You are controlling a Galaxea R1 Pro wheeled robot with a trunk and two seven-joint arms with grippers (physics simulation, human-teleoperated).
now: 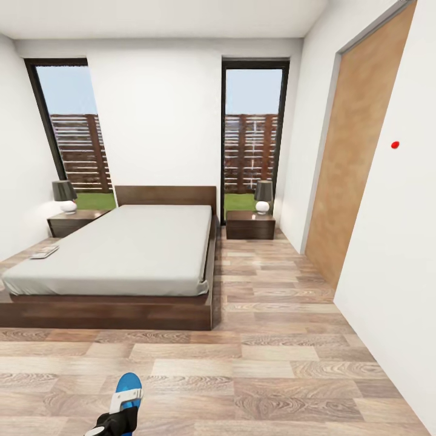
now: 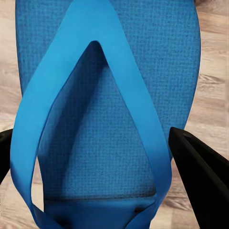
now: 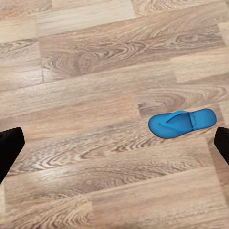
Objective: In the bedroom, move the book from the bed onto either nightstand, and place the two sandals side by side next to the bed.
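**A:** What did the head camera give you?

**B:** The bedroom: the bed (image 1: 130,254) ahead with its grey mattress, the book (image 1: 44,252) lying near the mattress's left edge, and a nightstand (image 1: 250,224) on the right of the headboard, another (image 1: 71,221) on the left, each with a lamp on top. At the bottom edge the left tool (image 1: 118,412) showed with a blue sandal (image 1: 127,390) at its tip, above the plank floor (image 1: 284,351).

**A:** Was it clamped on that sandal?

**B:** The left wrist camera answered that better. The sandal (image 2: 107,95) sat right up against the lens, straps facing it, with a dark finger (image 2: 200,176) on either side of the sole near the edge. It looked clamped on the sole.

**A:** And the right tool?

**B:** Its wrist camera looked down at bare floor, the fingers (image 3: 9,148) spread wide apart at the frame's two sides, gripping nothing. The second sandal (image 3: 181,123) lay flat on the planks, straps up, which the head camera missed
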